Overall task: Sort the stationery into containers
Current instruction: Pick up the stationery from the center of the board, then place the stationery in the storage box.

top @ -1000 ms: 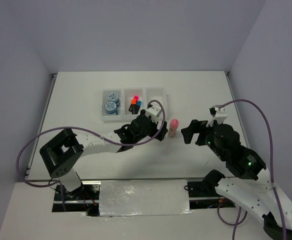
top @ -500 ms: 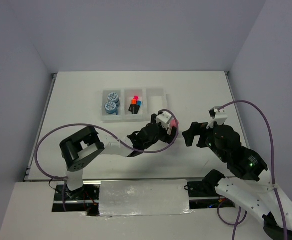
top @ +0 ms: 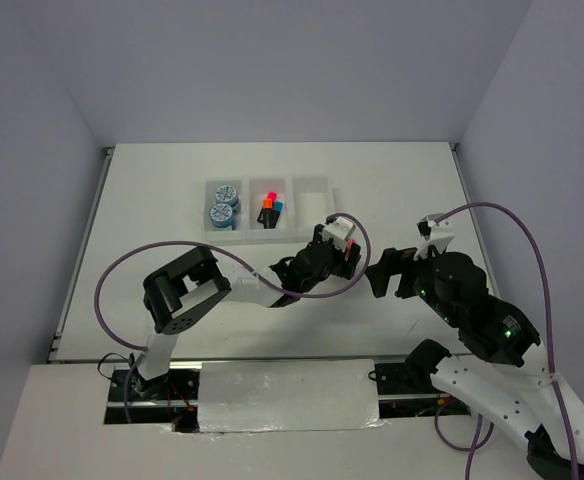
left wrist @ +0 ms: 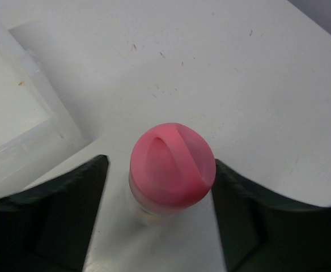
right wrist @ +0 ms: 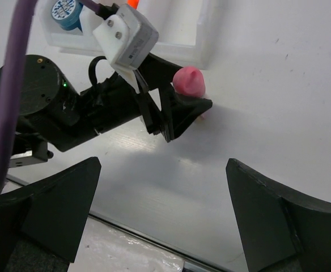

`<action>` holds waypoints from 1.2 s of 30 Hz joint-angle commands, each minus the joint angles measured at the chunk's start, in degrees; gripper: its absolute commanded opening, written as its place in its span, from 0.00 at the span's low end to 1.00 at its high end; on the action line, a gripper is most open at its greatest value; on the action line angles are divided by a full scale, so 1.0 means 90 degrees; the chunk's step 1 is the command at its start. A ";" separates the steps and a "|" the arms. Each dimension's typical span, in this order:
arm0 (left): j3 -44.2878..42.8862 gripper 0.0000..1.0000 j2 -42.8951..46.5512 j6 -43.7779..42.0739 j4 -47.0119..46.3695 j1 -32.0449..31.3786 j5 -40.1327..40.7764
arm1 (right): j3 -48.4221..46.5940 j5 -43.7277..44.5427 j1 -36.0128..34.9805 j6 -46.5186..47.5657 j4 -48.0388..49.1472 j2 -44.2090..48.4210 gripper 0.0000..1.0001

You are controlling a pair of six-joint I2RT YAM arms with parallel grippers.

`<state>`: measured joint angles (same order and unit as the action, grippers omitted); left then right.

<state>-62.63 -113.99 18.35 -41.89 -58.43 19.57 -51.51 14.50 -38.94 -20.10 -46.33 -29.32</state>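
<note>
**Fingers astride the last loose item**

Fingers (left wrist: 69,215) of the left gripper (left wrist: 160,169) are spread wide. The tan pink-capped cylinder (left wrist: 172,170) is seen upright between them, not yet pinched.

The tray (top: 312,181) is seen just beyond one finger, with the discs (top: 221,204) and markers (top: 270,208) lodged in two compartments. The third compartment is bare, so only the cylinder is judged outstanding.

Its cap is rounded, pink and creased on top, and its body is pale tan. The right gripper (top: 382,270) is held wide and empty, nearby.
</note>
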 commanded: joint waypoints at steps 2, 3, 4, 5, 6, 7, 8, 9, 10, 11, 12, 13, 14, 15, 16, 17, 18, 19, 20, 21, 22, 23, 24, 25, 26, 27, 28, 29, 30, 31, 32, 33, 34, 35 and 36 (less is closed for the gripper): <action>-0.0257 0.73 -0.0195 0.0080 -0.0268 0.0057 0.0130 | -0.0312 -0.0059 0.0030 0.0221 0.0079 0.0045 1.00; -0.0296 0.70 -0.0234 0.0080 -0.0229 0.0067 0.0149 | -0.0312 -0.0068 0.0030 0.0241 0.0089 0.0045 1.00; -0.0374 0.61 -0.0302 0.0080 -0.0199 0.0067 0.0140 | -0.0312 -0.0078 0.0039 0.0251 0.0098 0.0055 1.00; -0.0404 0.59 -0.0332 0.0090 -0.0170 0.0067 0.0149 | -0.0303 -0.0078 0.0030 0.0251 0.0098 0.0064 1.00; -0.0414 0.52 -0.0342 0.0100 -0.0160 0.0067 0.0130 | -0.0293 -0.0088 0.0030 0.0260 0.0108 0.0074 1.00; -0.0424 0.32 -0.0342 0.0110 -0.0179 0.0067 0.0120 | -0.0302 -0.0088 0.0030 0.0270 0.0118 0.0084 1.00; -0.0453 0.25 -0.0322 0.0139 -0.0131 0.0067 0.0168 | -0.0303 -0.0107 0.0030 0.0270 0.0118 0.0084 1.00; -0.0492 0.18 -0.0303 0.0158 -0.0054 0.0067 0.0188 | -0.0303 -0.0107 0.0030 0.0270 0.0128 0.0084 1.00; -0.0521 0.13 -0.0216 0.0158 0.0054 0.0067 0.0198 | -0.0312 -0.0098 0.0030 0.0280 0.0137 0.0084 1.00; -0.0531 0.10 -0.0157 0.0158 0.0103 0.0057 0.0227 | -0.0293 -0.0078 0.0020 0.0290 0.0157 0.0084 1.00; -0.0541 0.06 -0.0098 0.0149 0.0152 0.0067 0.0247 | -0.0302 -0.0068 0.0020 0.0290 0.0147 0.0084 1.00; -0.0618 0.00 0.0057 0.0149 0.0423 0.0057 0.0286 | -0.0293 -0.0068 0.0029 0.0290 0.0147 0.0074 1.00; -0.0658 0.00 0.0184 0.0158 0.0609 0.0057 0.0306 | -0.0283 -0.0068 0.0030 0.0290 0.0147 0.0084 1.00; -0.0726 0.00 0.0466 0.0129 0.0853 0.0057 0.0286 | -0.0283 -0.0068 0.0030 0.0280 0.0147 0.0094 1.00; -0.0891 0.00 0.0633 0.0100 0.1465 0.0057 0.0286 | -0.0293 -0.0059 0.0030 0.0280 0.0138 0.0104 1.00; -0.0989 0.00 0.0809 0.0090 0.1838 0.0067 0.0238 | -0.0283 -0.0049 0.0030 0.0261 0.0099 0.0133 1.00; -0.1309 0.00 0.1120 0.0022 0.2248 0.0067 0.0286 | -0.0283 -0.0030 0.0030 0.0260 0.0098 0.0181 1.00; -0.1564 0.00 0.1229 -0.0007 0.2706 0.0086 0.0335 | -0.0293 -0.0020 0.0030 0.0260 0.0098 0.0220 1.00; -0.1837 0.00 0.1308 -0.0027 0.3794 0.0106 0.0412 | -0.0283 -0.0020 0.0030 0.0241 0.0079 0.0240 1.00; -0.2381 0.00 0.1396 0.0002 0.4307 0.0125 0.0722 | -0.0293 -0.0020 0.0030 0.0251 0.0089 0.0279 1.00; -0.2638 0.00 0.1397 -0.0017 0.4699 0.0232 0.0677 | -0.0283 -0.0020 0.0030 0.0241 0.0089 0.0270 1.00; -0.2921 0.00 0.1368 0.0041 0.5622 0.0330 0.0628 | -0.0293 -0.0049 0.0030 0.0231 0.0089 0.0279 1.00; -0.3465 0.00 0.1232 0.0196 0.5988 0.0437 0.0599 | -0.0293 -0.0088 0.0030 0.0221 0.0098 0.0250 1.00; -0.3770 0.00 0.1124 0.0275 0.6350 0.0718 0.0231 | -0.0293 -0.0088 0.0030 0.0212 0.0098 0.0231 1.00; -0.4063 0.00 0.0968 0.0372 0.6711 0.0866 0.0034 | -0.0312 -0.0088 0.0030 0.0154 0.0089 0.0211 1.00; -0.4695 0.00 0.0609 0.0547 0.7392 0.1148 -0.0103 | -0.0322 -0.0069 0.0020 0.0143 0.0079 0.0172 1.00; -0.5039 0.00 0.0412 0.0607 0.7746 0.1267 -0.0288 | -0.0351 -0.0068 0.0020 0.0124 0.0060 0.0162 1.00; -0.5343 0.00 0.0207 0.0685 0.8079 0.1365 -0.0280 | -0.0409 -0.0068 0.0029 0.0095 0.0011 0.0162 1.00; -0.5839 0.00 -0.0124 0.0715 0.8488 0.1549 -0.0358 | -0.0449 -0.0078 0.0030 0.0094 -0.0009 0.0172 1.00; -0.6027 0.00 -0.0233 0.0725 0.8608 0.1629 -0.0552 | -0.0526 -0.0068 0.0030 0.0094 -0.0077 0.0201 1.00; -0.6290 0.00 -0.0418 0.0735 0.8687 0.1716 -0.0670 | -0.0546 -0.0059 0.0020 0.0094 -0.0097 0.0221 1.00; -0.6409 0.00 -0.0507 0.0735 0.8697 0.1882 -0.0826 | -0.0576 -0.0059 0.0020 0.0104 -0.0116 0.0240 1.00; -0.6526 0.00 -0.0595 0.0735 0.8707 0.1961 -0.1020 | -0.0605 -0.0030 0.0020 0.0114 -0.0165 0.0269 1.00; -0.6750 0.00 -0.0779 0.0715 0.8717 0.2039 -0.1129 | -0.0625 -0.0020 0.0029 0.0114 -0.0194 0.0270 1.00; -0.6839 0.00 -0.0878 0.0715 0.8717 0.2175 -0.1256 | -0.0644 -0.0020 0.0030 0.0104 -0.0223 0.0279 1.00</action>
<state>-120.79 -118.63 23.94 30.55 -39.86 14.24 -54.65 14.13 -38.94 -18.83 -47.31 -27.46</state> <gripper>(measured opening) 0.574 0.997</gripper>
